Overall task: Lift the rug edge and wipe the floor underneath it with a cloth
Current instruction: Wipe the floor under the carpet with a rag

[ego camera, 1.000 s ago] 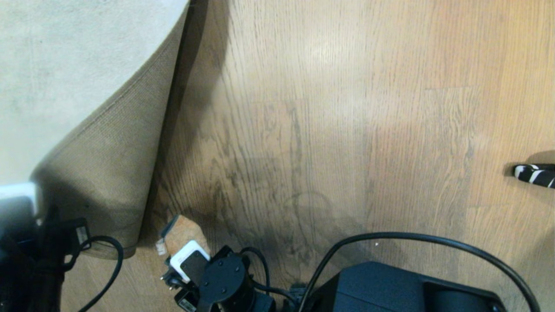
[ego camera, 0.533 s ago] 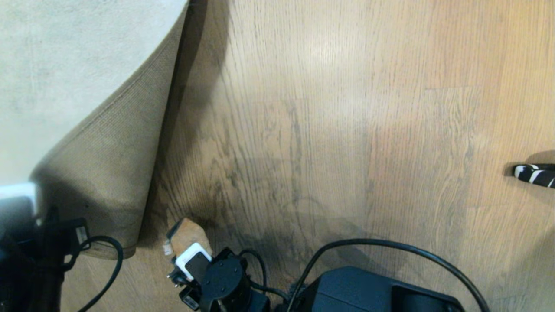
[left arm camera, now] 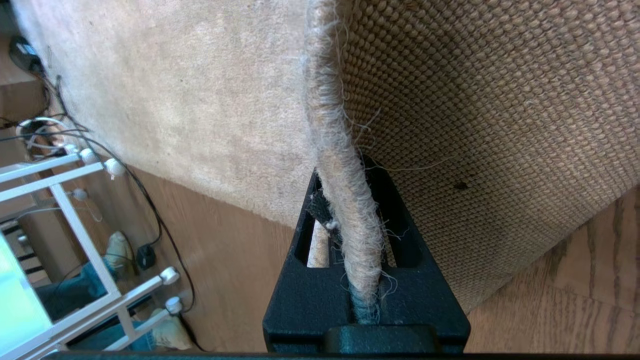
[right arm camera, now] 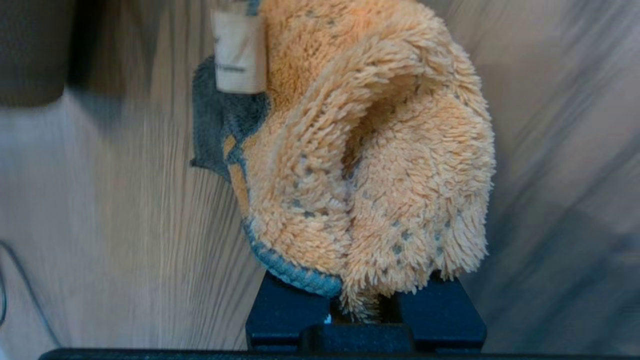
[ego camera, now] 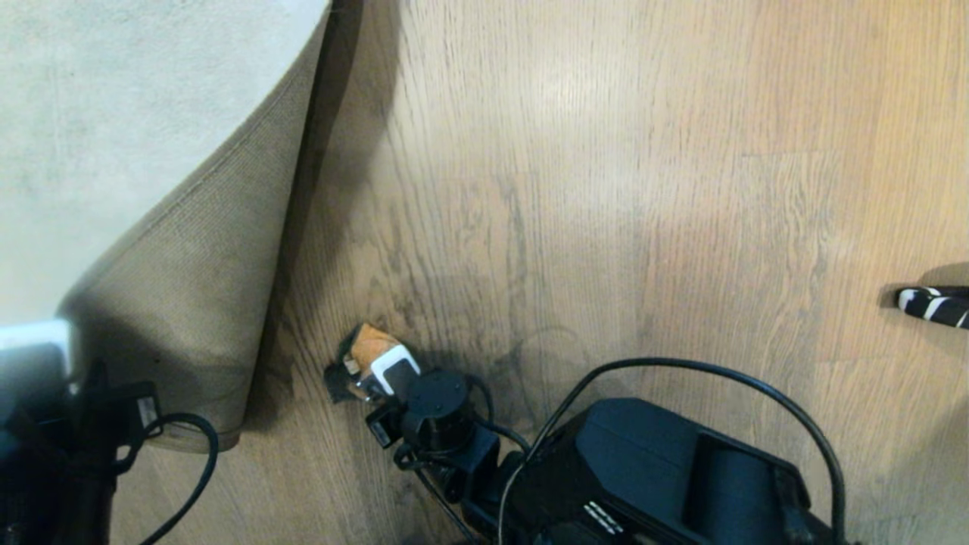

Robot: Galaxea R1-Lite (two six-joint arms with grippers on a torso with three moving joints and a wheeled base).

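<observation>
Slippage is the risk: left gripper (left arm camera: 365,280) fingers pinch the rug edge (left arm camera: 345,220) raised off the floor (ego camera: 606,189); right gripper (ego camera: 363,371) fingers clamp the cloth (right arm camera: 370,165) low beside it, so a loosened pinch could drop the rug onto it.

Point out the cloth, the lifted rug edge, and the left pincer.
cloth (right arm camera: 370,150), right wrist view, on its orange fluffy face.
rug edge (left arm camera: 340,200), left wrist view, on the frayed border.
left pincer (left arm camera: 350,240), left wrist view, between the black fingertips clamping the border.
</observation>
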